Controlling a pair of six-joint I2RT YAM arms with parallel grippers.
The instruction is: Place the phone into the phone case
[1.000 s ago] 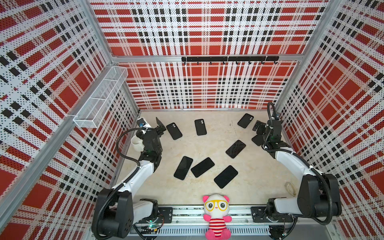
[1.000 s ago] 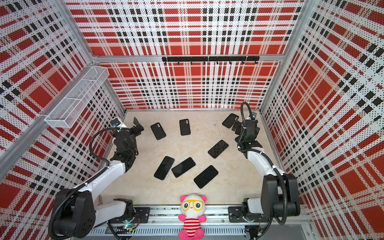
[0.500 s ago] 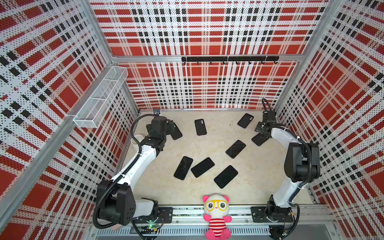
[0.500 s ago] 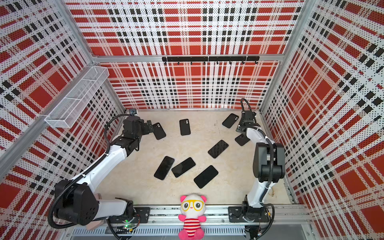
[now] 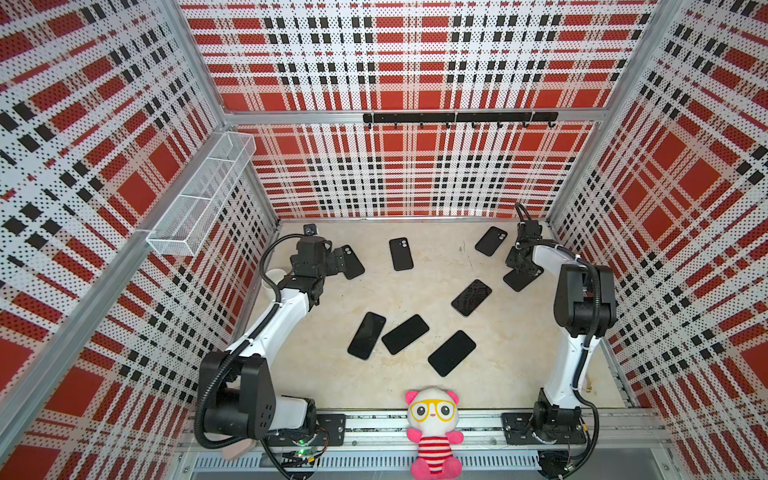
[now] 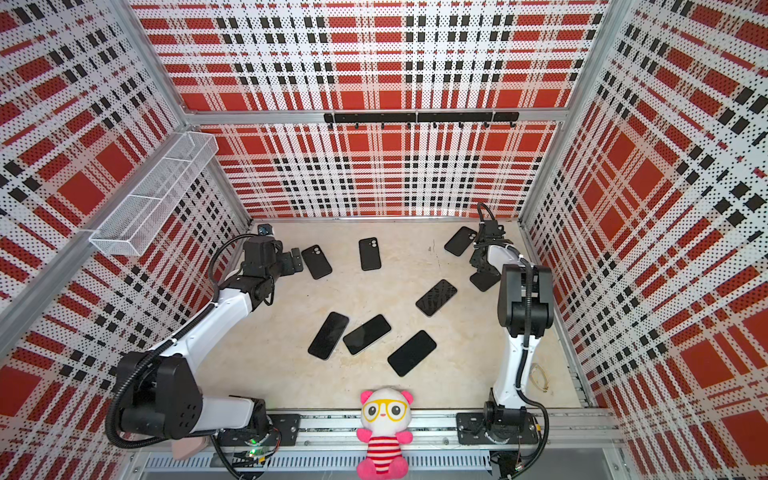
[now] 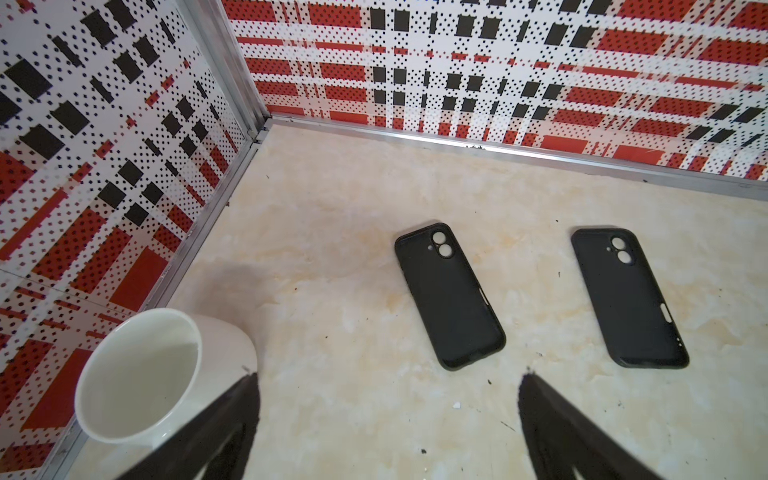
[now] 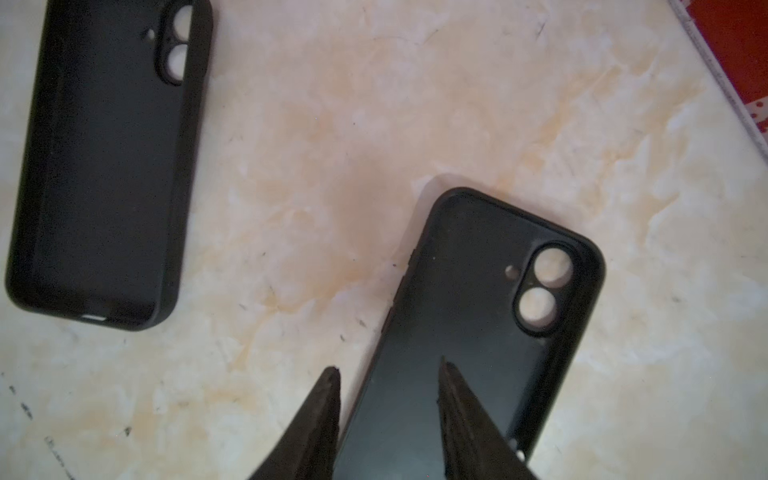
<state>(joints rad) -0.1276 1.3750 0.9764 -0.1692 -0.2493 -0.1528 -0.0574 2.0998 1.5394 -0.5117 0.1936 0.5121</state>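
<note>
Plaid walls (image 5: 415, 62) surround a marbled tabletop (image 5: 415, 291) holding phones (image 5: 405, 334).

1. The phone cases (image 7: 449, 299) look matt black and rubbery.
2. The phones (image 5: 405, 333) have glossy black glass faces.
3. The table (image 5: 415, 291) is smooth, marbled beige.
4. The left-wall basket (image 5: 199, 197) is white wire mesh.
5. The near toy (image 5: 434, 432) is plush cloth.
6. The cup (image 7: 137, 374) is glossy white.
</note>
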